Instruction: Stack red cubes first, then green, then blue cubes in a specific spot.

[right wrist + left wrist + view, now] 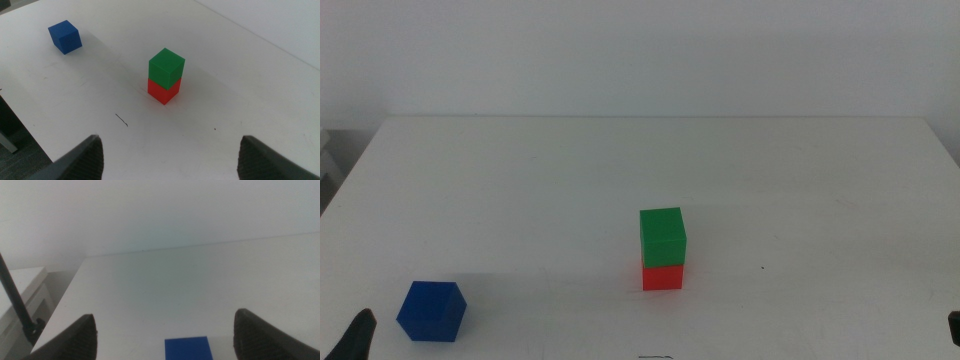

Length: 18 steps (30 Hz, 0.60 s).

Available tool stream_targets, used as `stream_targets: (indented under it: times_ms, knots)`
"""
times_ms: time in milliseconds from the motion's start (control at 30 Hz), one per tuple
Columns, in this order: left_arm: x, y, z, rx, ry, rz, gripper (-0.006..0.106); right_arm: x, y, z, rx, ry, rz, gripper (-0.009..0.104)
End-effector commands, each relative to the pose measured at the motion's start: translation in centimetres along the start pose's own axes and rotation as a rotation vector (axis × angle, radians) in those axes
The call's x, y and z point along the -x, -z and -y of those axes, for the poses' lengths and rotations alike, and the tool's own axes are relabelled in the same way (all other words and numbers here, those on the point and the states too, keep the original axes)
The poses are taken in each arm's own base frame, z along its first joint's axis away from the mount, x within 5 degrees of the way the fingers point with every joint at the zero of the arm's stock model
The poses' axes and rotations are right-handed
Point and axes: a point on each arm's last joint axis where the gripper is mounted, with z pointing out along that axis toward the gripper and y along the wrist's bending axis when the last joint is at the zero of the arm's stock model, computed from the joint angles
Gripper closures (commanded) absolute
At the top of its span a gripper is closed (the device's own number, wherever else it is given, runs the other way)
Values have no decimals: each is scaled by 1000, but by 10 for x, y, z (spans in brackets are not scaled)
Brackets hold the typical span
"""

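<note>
The green cube [662, 235] sits squarely on the red cube [663, 276] a little right of the table's middle, toward the front. Alone near the front left corner rests the blue cube [431, 311]. My left gripper [360, 338] shows only a dark tip at the bottom left edge, just left of the blue cube. In the left wrist view this gripper [165, 316] is open, with the blue cube [188, 348] between its jaws, untouched. My right gripper [170, 140] is open and empty, back from the green cube [166, 67] and red cube [164, 92]. The blue cube [65, 36] lies beyond them.
The white table [640, 160] runs to a pale wall. A small dark mark [121, 120] lies near the table's front edge, in front of the stack. Off the table's left side stand a white unit [25, 287] and a thin dark rod [15, 300].
</note>
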Motion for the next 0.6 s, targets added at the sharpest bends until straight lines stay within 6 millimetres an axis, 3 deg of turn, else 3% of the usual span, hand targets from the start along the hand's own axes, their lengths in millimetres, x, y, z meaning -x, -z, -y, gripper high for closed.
stream_targets:
  times_ms: [0, 100, 300, 433, 567]
  knots:
    - [14, 1, -1, 6, -2, 75, 7, 11, 3, 2, -22, 13, 83, 1]
    - [43, -1, -6, 47, 16, -30, 7, 11, 3, 2, -22, 13, 83, 1]
    - [119, -17, -18, 81, 39, -496, 7, 11, 3, 2, -22, 13, 83, 1]
    - [143, -36, -19, 38, 90, -762, 7, 11, 3, 2, -22, 13, 82, 1]
    - [158, -61, -19, 2, 126, -887, 7, 11, 3, 2, -22, 13, 82, 1]
